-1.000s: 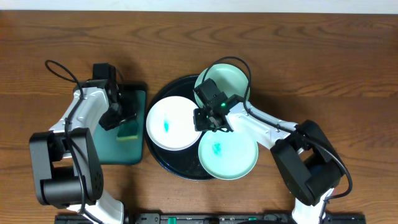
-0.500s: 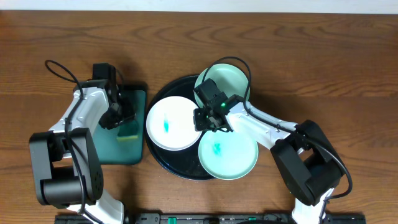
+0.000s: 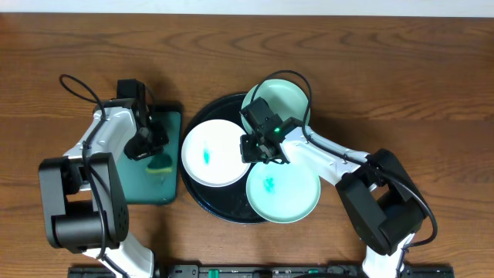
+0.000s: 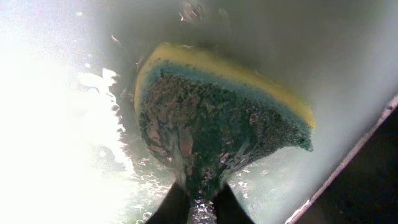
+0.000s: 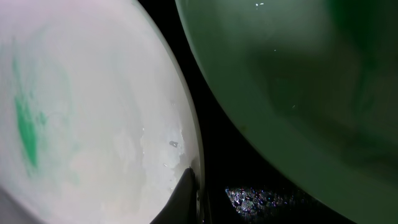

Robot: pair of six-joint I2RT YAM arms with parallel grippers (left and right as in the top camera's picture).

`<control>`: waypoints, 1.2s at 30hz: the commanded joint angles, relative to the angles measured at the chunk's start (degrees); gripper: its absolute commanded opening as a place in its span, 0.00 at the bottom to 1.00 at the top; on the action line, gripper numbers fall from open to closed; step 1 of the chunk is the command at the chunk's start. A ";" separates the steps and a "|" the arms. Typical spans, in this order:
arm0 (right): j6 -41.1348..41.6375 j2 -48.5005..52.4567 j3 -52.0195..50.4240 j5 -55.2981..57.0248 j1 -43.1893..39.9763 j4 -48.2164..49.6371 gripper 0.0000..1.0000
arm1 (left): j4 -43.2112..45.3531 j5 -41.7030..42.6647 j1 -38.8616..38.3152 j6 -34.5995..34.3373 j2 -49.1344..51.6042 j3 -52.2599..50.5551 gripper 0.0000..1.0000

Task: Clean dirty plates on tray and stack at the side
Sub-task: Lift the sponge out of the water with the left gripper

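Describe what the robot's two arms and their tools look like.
The left arm and right arm have white shells between bulky black joint housings. A thin black cable loops off each one. The right arm's wrist shows a small green light. The left tool and right tool end in slim dark fingers.

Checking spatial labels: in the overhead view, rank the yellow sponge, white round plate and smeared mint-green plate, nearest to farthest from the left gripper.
1. Yellow sponge, pinched in the left gripper.
2. White round plate, black tray's left.
3. Smeared mint-green plate, tray's front right.
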 commanded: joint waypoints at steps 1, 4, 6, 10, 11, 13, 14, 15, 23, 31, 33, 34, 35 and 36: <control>-2.21 2.95 -1.90 0.79 0.55 -2.16 0.01 | 0.17 1.57 0.31 1.57 2.82 -0.72 0.07; -2.21 2.95 -1.90 0.76 0.55 -2.19 0.01 | -0.11 5.22 0.31 3.80 2.80 -0.72 0.07; -2.21 2.95 -1.90 0.76 0.55 -2.19 0.01 | -1.49 5.01 0.31 3.61 2.78 -0.28 0.07; -2.21 2.95 -1.90 0.76 0.55 -2.23 0.01 | -2.19 4.11 0.31 3.34 1.11 -0.07 0.07; -2.21 2.95 -1.90 0.76 0.55 -2.23 0.01 | -2.23 3.89 0.31 3.34 0.17 -0.07 0.07; -2.21 2.95 -1.90 0.76 0.55 -2.23 0.01 | -2.40 3.26 0.31 3.41 -2.73 -0.07 0.07; -2.21 2.95 -1.90 0.76 0.55 -2.23 0.01 | -2.47 3.15 0.31 3.41 -3.89 -0.07 0.07; -2.21 2.95 -1.90 0.76 0.55 -2.23 0.01 | -2.60 3.06 0.31 3.39 -5.40 -0.07 0.07; -2.21 2.95 -1.90 0.76 0.55 -2.23 0.01 | -4.24 -1.84 0.31 3.43 -19.02 -0.07 0.07; -2.21 2.95 -1.90 0.76 0.55 -2.21 0.01 | -4.02 -9.07 0.31 2.97 -34.34 -0.07 0.07; -2.23 2.95 -1.90 0.79 0.55 -2.21 0.01 | -3.54 -11.17 0.31 2.99 -37.90 -0.07 0.07; -2.23 2.95 -1.90 0.79 0.55 -2.21 0.01 | -3.26 -11.82 0.31 3.08 -39.34 -0.07 0.07; -2.23 2.95 -1.90 0.79 0.55 -2.23 0.01 | -2.84 -12.00 0.31 3.50 -40.70 -0.07 0.07; -2.23 2.95 -1.90 0.79 0.55 -2.23 0.01 | -2.40 -12.00 0.31 3.74 -42.12 -0.07 0.07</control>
